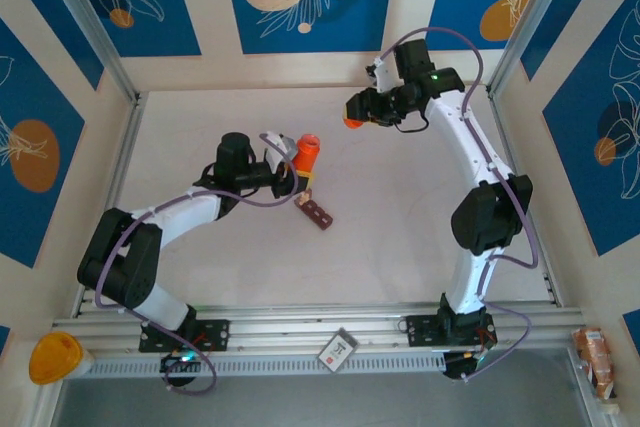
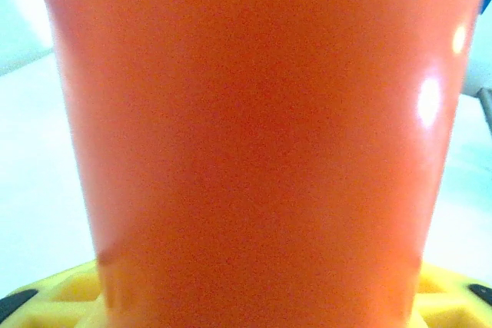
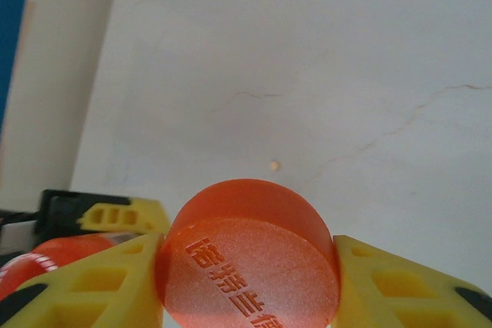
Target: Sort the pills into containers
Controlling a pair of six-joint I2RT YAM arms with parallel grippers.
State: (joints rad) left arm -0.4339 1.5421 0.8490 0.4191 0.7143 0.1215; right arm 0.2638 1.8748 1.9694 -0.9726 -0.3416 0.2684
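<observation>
Top external view: the left gripper is clamped on a bright orange cylindrical plastic bottle, holding it over the middle of the pale table. Just beside the bottle, on its near side, lies the small dark reddish-brown strip of joined square containers, flat on the table and set at a slant. Well apart, toward the far right, the right gripper is closed on a round orange cap. A white card rests on the metal rail at the near edge.

Left wrist view: the orange bottle stands close against the lens, with the yellow fingers at its lower sides.

Right wrist view: two yellow fingers press on either side of the translucent orange cap, which bears raised characters. Beyond it, a small pale round pellet lies alone on the table.
</observation>
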